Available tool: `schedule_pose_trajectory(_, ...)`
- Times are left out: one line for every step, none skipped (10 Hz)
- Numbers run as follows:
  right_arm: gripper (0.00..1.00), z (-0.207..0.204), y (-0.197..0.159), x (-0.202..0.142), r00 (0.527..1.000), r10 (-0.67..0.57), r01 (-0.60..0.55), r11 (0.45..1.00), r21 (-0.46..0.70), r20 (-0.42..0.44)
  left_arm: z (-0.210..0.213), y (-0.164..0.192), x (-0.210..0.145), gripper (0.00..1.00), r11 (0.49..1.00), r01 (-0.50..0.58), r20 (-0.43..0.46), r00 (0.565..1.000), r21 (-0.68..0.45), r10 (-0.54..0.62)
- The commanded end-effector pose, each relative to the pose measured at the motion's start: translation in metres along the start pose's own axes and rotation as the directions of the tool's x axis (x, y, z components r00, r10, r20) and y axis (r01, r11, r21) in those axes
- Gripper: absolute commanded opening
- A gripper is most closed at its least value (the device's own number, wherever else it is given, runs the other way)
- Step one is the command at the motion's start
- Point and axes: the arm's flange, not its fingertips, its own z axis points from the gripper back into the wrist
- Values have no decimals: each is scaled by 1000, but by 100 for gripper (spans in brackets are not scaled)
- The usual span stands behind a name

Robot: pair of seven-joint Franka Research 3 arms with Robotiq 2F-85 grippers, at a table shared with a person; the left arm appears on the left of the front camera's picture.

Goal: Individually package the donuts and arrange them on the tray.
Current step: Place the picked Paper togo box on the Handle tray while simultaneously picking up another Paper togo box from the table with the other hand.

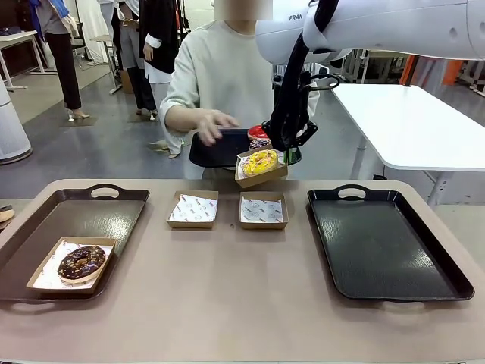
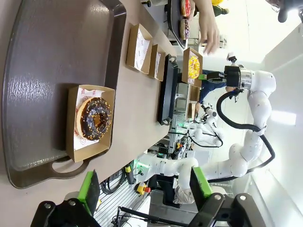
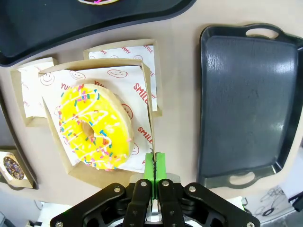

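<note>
The yellow iced ring donut with coloured sprinkles (image 3: 94,127) sits in a shallow brown cardboard box lined with printed white paper (image 3: 137,90). The box is off the desk, in the air above the far middle of it. The right gripper (image 3: 154,163) carries the box, its fingers pressed together on the box's wall. This donut is packaged but not yet on a tray.

The chocolate-brown ring donut with sprinkles (image 1: 81,262) is finished. It lies in its own lined cardboard box (image 1: 45,277) on the dark brown plastic tray (image 1: 76,208) at the robot's left.

The glossy red donut (image 1: 258,132) and the dark purple donut with sprinkles (image 1: 260,143) are unpackaged. They lie on a black serving tray (image 1: 208,155) that the person holds at the far edge, with one hand (image 1: 214,125) over it.

Two empty lined cardboard boxes (image 1: 192,209) stand side by side on the beige desk (image 1: 227,288), presumably for those two donuts. The black plastic tray (image 1: 386,243) at the robot's right holds nothing.

The left gripper (image 2: 144,189) is held off to the side of the left tray with its fingers apart, gripping nothing.

By my reckoning, one donut of four is fully done, a second is halfway, and two are left.
</note>
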Motion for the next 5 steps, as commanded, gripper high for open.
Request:
schedule_pose_trajectory(0,0,-3,-2,1000,-1,1,1000,2,-3,2,-3,-1,100,1000,-12,2,1000,1,12)
schedule_pose_trajectory(0,0,-3,-2,1000,-1,1,1000,2,-3,2,-3,-1,100,1000,-12,2,1000,1,12)
schedule_pose_trajectory(0,0,-3,-2,1000,-1,1,1000,2,-3,2,-3,-1,100,1000,-12,2,1000,1,12)
schedule_pose_trajectory(0,0,-3,-2,1000,-1,1,1000,2,-3,2,-3,-1,100,1000,-12,2,1000,1,12)
schedule_pose_trajectory(0,0,-3,-2,1000,-1,1,1000,2,-3,2,-3,-1,100,1000,-12,2,1000,1,12)
